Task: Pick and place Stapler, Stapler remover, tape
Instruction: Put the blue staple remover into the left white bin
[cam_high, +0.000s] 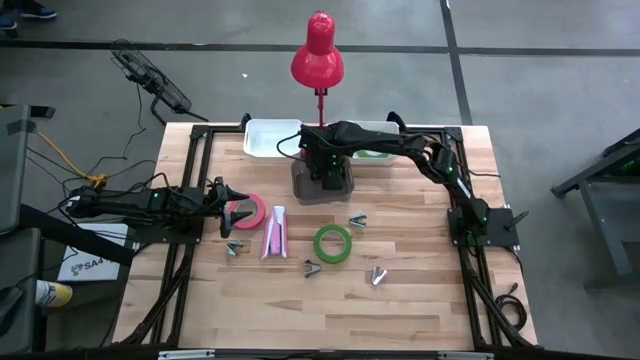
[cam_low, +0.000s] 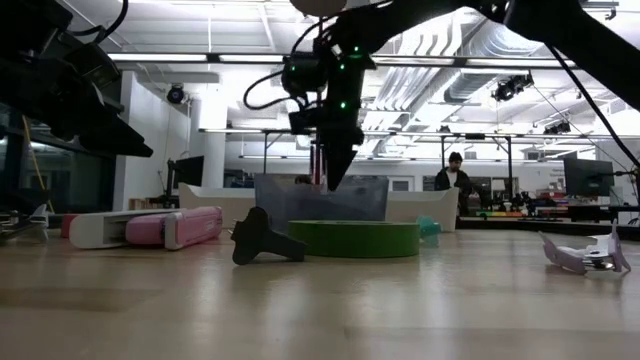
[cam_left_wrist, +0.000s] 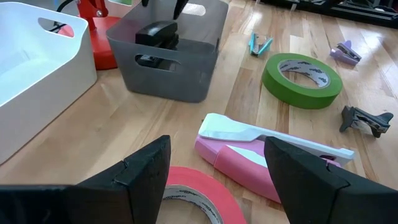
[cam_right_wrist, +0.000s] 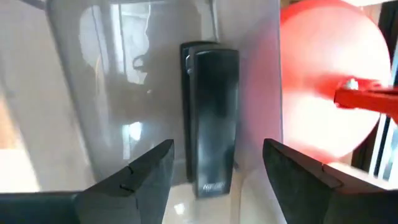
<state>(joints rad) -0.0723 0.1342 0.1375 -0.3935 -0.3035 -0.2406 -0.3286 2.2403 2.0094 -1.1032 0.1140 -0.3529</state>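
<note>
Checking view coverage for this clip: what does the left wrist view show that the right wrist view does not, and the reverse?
Only the left wrist view shows the flat bright green tape ring, the pink-and-white stapler, the pink tape ring, the white plastic bin and the open left claw. Only the right wrist view shows the open right claw. Both show the black stapler lying inside the translucent grey bin.
</note>
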